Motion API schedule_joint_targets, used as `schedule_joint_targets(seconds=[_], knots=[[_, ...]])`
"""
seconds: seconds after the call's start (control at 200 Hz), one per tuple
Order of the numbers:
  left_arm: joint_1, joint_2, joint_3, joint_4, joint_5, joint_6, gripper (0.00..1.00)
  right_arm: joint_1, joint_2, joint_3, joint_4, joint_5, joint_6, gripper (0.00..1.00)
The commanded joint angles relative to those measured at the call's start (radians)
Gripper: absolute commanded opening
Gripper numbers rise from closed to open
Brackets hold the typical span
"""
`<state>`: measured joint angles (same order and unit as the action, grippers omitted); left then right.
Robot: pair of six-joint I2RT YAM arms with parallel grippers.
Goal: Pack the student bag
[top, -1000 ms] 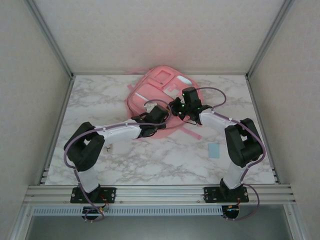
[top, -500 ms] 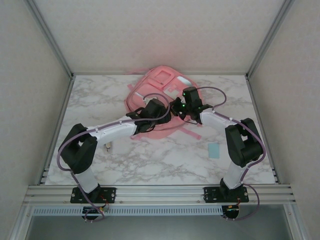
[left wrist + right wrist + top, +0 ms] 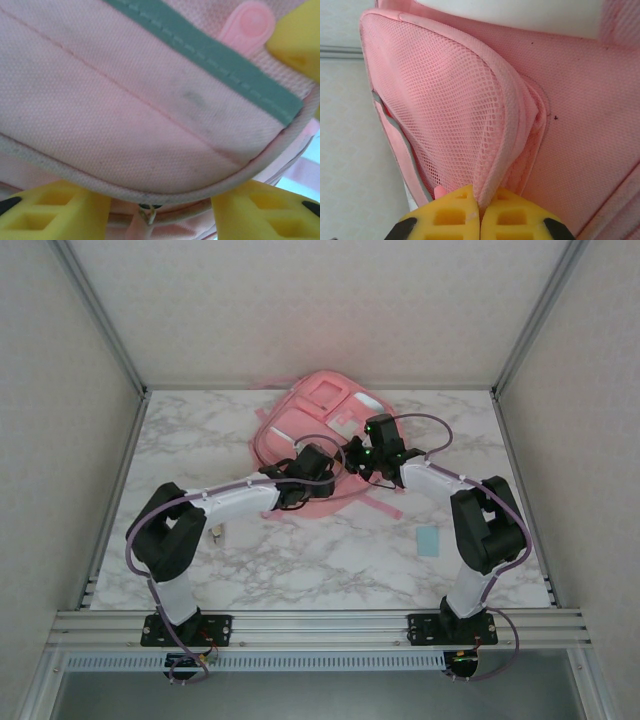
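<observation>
The right end effector (image 3: 480,215) is pinching the student bag (image 3: 580,125); the left end effector (image 3: 160,212) is gaping open at its rim.

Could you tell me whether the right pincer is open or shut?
Shut: the right pincer clamps a mesh fold of the student bag.

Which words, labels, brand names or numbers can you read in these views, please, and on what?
None can be read.
The student bag shows no legible lettering on its front pockets, mesh pocket or round zip tab.
The small blue card on the table looks blank at this size.
</observation>
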<state>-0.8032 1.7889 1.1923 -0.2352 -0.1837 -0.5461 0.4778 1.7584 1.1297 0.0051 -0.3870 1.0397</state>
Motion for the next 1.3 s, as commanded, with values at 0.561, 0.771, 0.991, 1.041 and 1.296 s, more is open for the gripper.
schedule_joint_targets(seconds=[0.561, 0.771, 0.991, 1.041, 1.296], knots=[[0.045, -0.088, -0.019, -0.225, 0.302, 0.270, 0.00, -0.133, 0.018, 0.144, -0.210, -0.260, -0.432, 0.00], [0.099, -0.118, -0.027, -0.337, 0.212, 0.308, 0.00, -0.193, 0.049, 0.207, -0.456, -0.259, -0.659, 0.00], [0.203, -0.157, -0.051, -0.419, 0.059, 0.325, 0.00, -0.223, 0.019, 0.182, -0.508, -0.237, -0.752, 0.00], [0.242, -0.170, -0.062, -0.412, 0.020, 0.322, 0.00, -0.223, 0.014, 0.180, -0.522, -0.235, -0.771, 0.00], [0.407, -0.191, -0.082, -0.292, -0.043, 0.414, 0.00, -0.222, 0.002, 0.173, -0.599, -0.248, -0.893, 0.00]])
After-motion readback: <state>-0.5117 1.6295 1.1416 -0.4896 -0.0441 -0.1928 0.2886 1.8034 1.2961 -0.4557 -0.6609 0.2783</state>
